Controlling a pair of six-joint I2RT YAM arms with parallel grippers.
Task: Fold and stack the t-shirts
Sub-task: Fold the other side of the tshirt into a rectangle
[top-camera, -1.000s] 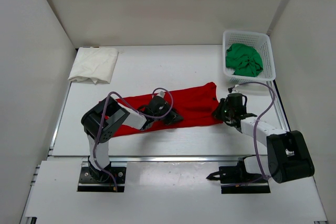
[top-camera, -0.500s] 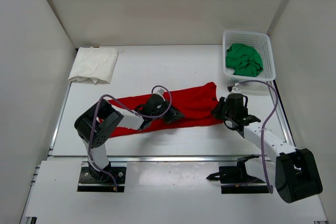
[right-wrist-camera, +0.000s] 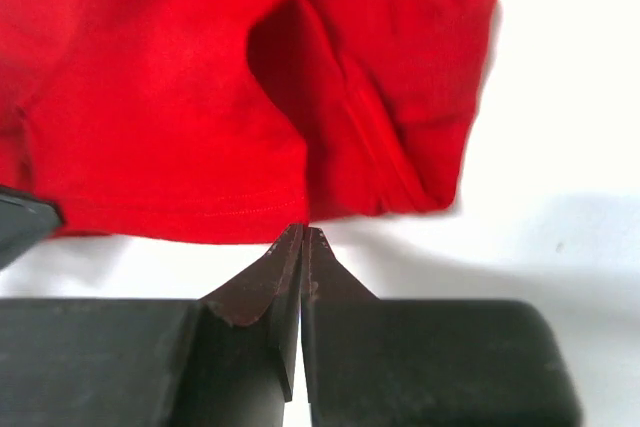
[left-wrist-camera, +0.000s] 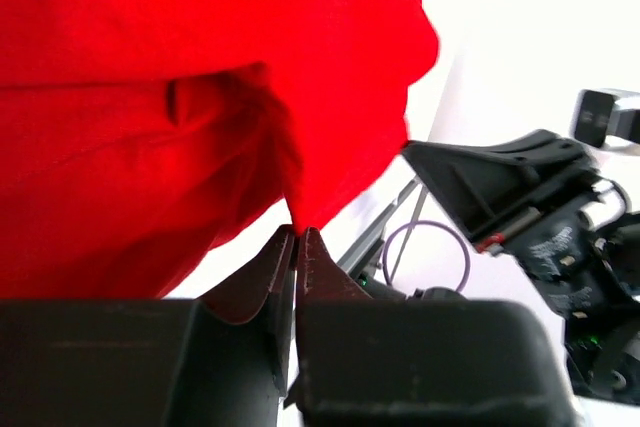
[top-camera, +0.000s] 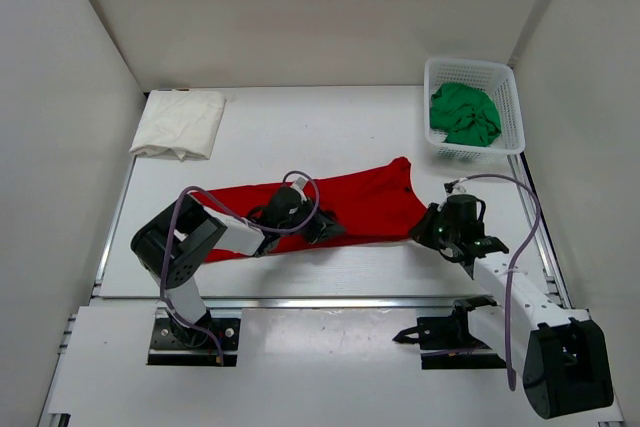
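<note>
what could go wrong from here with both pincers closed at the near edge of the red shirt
1. The left pincer grips only a small peak of the red t-shirt. A hard pull could slip it free.
2. The right pincer is shut right at the hem with no cloth visibly bunched in it. It may come away with nothing, leaving that side flat and the fold lopsided.

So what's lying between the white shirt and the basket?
Nothing. The top view shows bare table between the cream-white t-shirt and the basket; the red t-shirt lies nearer the front.
</note>
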